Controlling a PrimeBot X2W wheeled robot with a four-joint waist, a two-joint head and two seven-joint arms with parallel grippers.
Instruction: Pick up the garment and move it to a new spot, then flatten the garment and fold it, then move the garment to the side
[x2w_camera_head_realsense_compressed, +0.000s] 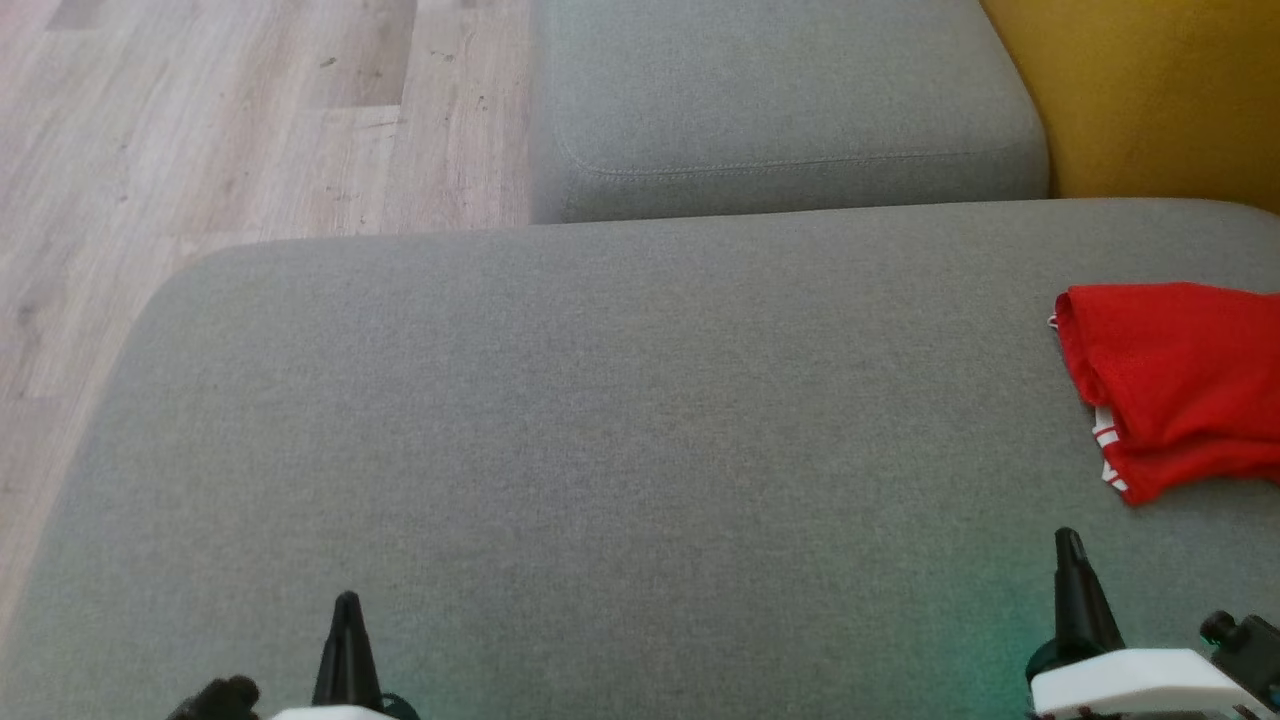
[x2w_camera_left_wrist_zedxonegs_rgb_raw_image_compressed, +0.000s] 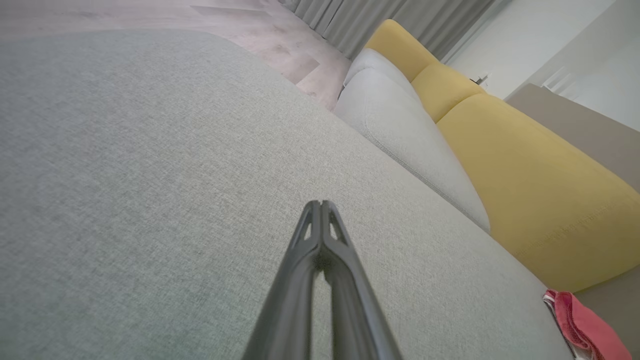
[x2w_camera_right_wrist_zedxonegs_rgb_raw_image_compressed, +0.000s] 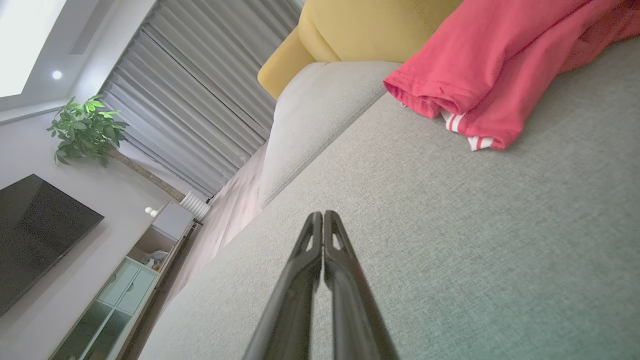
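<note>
The garment (x2w_camera_head_realsense_compressed: 1175, 380) is red with white-striped trim and lies bunched at the right edge of the grey sofa seat (x2w_camera_head_realsense_compressed: 600, 420). It also appears as a red bundle (x2w_camera_left_wrist_zedxonegs_rgb_raw_image_compressed: 585, 327) at the lower right of the left wrist view and as folded red cloth (x2w_camera_right_wrist_zedxonegs_rgb_raw_image_compressed: 490, 65) at the top right of the right wrist view. My right gripper (x2w_camera_head_realsense_compressed: 1070, 545) is shut and empty, a short way in front of the garment and apart from it. My left gripper (x2w_camera_head_realsense_compressed: 347, 603) is shut too, low at the left over bare seat. Both pairs of fingers (x2w_camera_left_wrist_zedxonegs_rgb_raw_image_compressed: 320, 205) (x2w_camera_right_wrist_zedxonegs_rgb_raw_image_compressed: 323, 216) are pressed together.
A second grey cushion (x2w_camera_head_realsense_compressed: 780, 100) lies beyond the seat, with a yellow backrest (x2w_camera_head_realsense_compressed: 1160, 90) at the far right. Wooden floor (x2w_camera_head_realsense_compressed: 200, 120) runs along the left. The right wrist view shows curtains (x2w_camera_right_wrist_zedxonegs_rgb_raw_image_compressed: 200, 110), a potted plant (x2w_camera_right_wrist_zedxonegs_rgb_raw_image_compressed: 85, 130), a dark screen (x2w_camera_right_wrist_zedxonegs_rgb_raw_image_compressed: 35, 235) and a cabinet (x2w_camera_right_wrist_zedxonegs_rgb_raw_image_compressed: 125, 285).
</note>
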